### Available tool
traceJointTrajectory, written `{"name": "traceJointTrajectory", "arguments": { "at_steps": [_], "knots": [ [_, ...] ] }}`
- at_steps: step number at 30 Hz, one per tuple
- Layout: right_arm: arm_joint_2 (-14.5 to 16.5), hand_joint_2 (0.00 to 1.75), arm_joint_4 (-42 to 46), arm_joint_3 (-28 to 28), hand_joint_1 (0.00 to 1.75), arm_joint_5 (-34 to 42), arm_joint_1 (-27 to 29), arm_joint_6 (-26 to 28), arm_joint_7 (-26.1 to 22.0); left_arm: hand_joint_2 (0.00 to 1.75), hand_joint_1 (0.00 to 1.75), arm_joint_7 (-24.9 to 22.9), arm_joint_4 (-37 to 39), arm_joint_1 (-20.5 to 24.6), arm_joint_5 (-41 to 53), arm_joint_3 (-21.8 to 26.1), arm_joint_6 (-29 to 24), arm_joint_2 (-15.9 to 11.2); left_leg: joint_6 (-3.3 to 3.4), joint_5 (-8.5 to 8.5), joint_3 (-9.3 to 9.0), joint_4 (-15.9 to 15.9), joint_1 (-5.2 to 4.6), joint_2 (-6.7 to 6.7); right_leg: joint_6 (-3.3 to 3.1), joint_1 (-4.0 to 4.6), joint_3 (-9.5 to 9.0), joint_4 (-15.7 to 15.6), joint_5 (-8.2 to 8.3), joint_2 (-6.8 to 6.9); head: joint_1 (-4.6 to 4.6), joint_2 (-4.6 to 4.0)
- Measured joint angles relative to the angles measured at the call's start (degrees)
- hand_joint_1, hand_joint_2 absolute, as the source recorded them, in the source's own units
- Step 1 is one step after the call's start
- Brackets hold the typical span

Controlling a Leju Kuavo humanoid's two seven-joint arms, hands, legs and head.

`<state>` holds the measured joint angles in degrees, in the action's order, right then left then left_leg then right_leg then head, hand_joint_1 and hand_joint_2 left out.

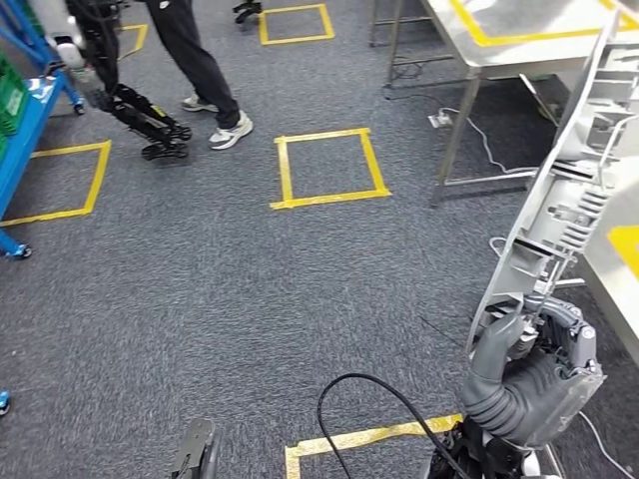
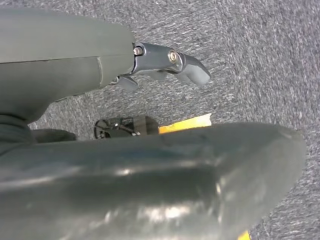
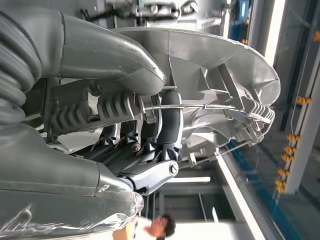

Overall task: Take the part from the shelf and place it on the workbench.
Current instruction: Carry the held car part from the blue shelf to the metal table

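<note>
Right hand [image 1: 539,364] at five o'clock, fingers wrapped around the lower edge of the upright grey part [image 1: 566,190]; keep it steady and clear the workbench [image 1: 520,45] edge at one o'clock before lowering.

workshop — steel workbench [image 1: 527,50] | blue shelf [image 1: 23,120] | taped floor squares [image 1: 329,168]

Upright grey ribbed part [image 1: 561,190]

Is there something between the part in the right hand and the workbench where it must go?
Nothing visible. The right hand holds the part upright, its upper end already reaching over the workbench edge. A white cable lies on the floor, below the path.
</note>
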<state>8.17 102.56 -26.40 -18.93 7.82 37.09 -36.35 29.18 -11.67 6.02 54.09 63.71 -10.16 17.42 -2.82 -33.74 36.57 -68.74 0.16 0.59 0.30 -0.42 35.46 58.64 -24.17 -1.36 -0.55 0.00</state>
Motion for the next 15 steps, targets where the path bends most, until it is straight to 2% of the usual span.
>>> {"name": "traceJointTrajectory", "arguments": {
  "at_steps": [1,2,3,4,5,6,7,8,10,11,12,14,15],
  "knots": [
    [0.00,1.75,-0.01,0.00,1.75,0.01,0.00,0.01,0.01,1.75,0.00,0.00,0.00,-0.06,-0.09,0.06,-0.06,-0.03,-0.03,-0.81,1.74,-3.06,0.00,-0.25,-0.04,-0.01,0.00,0.00,0.01,-0.78,0.05,0.00],
    [0.00,1.75,-0.01,0.00,1.75,0.02,0.01,0.03,0.01,1.75,0.00,0.00,0.00,-0.09,-0.22,0.13,-0.14,-0.05,0.00,-0.51,2.70,-4.33,0.01,-0.39,-0.03,-0.03,-0.01,0.01,0.02,-1.59,0.04,0.00],
    [0.00,1.75,-0.01,0.00,1.75,0.02,0.01,0.05,0.01,1.75,0.00,0.00,0.00,-0.08,-0.37,0.19,-0.23,-0.05,0.06,0.90,2.61,-3.43,0.03,-0.53,0.01,-0.07,-0.06,0.01,0.04,-2.45,0.04,0.00],
    [0.00,1.75,-0.01,0.00,1.75,0.01,0.01,0.12,0.01,1.75,0.00,0.02,0.00,-0.06,-0.54,0.25,-0.29,-0.04,0.14,3.13,1.41,-0.45,0.11,-0.96,0.12,-0.14,-0.12,0.02,0.06,-3.29,0.04,0.00],
    [0.00,1.75,-0.01,0.00,1.75,0.01,0.00,0.18,0.02,1.75,0.00,0.08,0.00,-0.04,-0.78,0.35,-0.33,-0.01,0.16,5.35,-0.28,3.40,0.31,-2.21,0.30,-0.22,-0.14,0.03,0.10,-4.04,0.04,0.00],
    [0.00,1.75,0.00,0.00,1.75,0.03,-0.02,0.24,0.06,1.75,0.00,0.18,0.00,-0.01,-1.04,0.50,-0.35,0.08,0.25,6.86,-1.93,7.21,0.57,-3.59,0.56,-0.19,-0.02,0.21,0.09,-4.85,0.05,0.00],
    [0.00,1.75,0.01,0.00,1.75,0.07,-0.05,0.29,0.12,1.75,0.00,0.32,0.00,0.03,-1.31,0.67,-0.35,0.18,0.39,7.70,-3.10,9.86,0.74,-4.78,0.90,-0.21,0.19,0.29,0.16,-5.56,0.03,0.00],
    [0.00,1.75,0.01,0.00,1.75,0.12,-0.08,0.31,0.18,1.75,0.00,0.44,0.00,0.08,-1.54,0.86,-0.35,0.30,0.62,7.85,-3.65,11.20,0.79,-5.51,1.27,-0.24,0.43,0.30,0.26,-6.20,0.10,0.00],
    [0.00,1.75,0.02,0.00,1.75,0.26,-0.10,0.34,0.30,1.75,0.00,0.65,0.00,0.22,-1.83,1.14,-0.35,0.51,1.41,7.84,-3.81,11.66,0.63,-4.59,2.06,-0.47,0.89,0.03,0.55,-7.36,0.15,0.00],
    [0.00,1.75,0.02,0.00,1.75,0.31,-0.12,0.36,0.33,1.75,0.00,0.72,0.00,0.30,-1.91,1.24,-0.37,0.60,1.83,7.96,-3.89,11.81,0.60,-3.90,2.34,-0.45,1.18,0.24,0.37,-6.77,0.13,0.00],
    [0.00,1.75,0.02,0.00,1.75,0.35,-0.19,0.39,0.36,1.75,0.00,0.80,0.00,0.37,-1.97,1.34,-0.44,0.65,2.27,8.07,-3.97,11.98,0.60,-3.14,2.56,-0.34,1.86,1.37,-0.42,-5.36,-0.08,0.00],
    [0.00,1.75,0.01,-0.01,1.75,0.38,-0.32,0.47,0.35,1.75,0.00,0.85,0.00,0.37,-1.63,1.49,-0.73,0.67,2.86,8.11,-4.09,12.15,0.43,-1.59,2.81,-0.08,4.65,7.27,-3.80,-1.29,-0.42,0.00],
    [0.00,1.75,0.01,-0.02,1.75,0.38,-0.35,0.52,0.33,1.75,0.00,0.78,0.00,0.29,-1.27,1.52,-0.88,0.65,3.02,8.05,-4.12,12.14,0.31,-0.78,2.93,-0.08,6.54,11.37,-5.74,-0.04,-0.51,0.00]
  ]
}}
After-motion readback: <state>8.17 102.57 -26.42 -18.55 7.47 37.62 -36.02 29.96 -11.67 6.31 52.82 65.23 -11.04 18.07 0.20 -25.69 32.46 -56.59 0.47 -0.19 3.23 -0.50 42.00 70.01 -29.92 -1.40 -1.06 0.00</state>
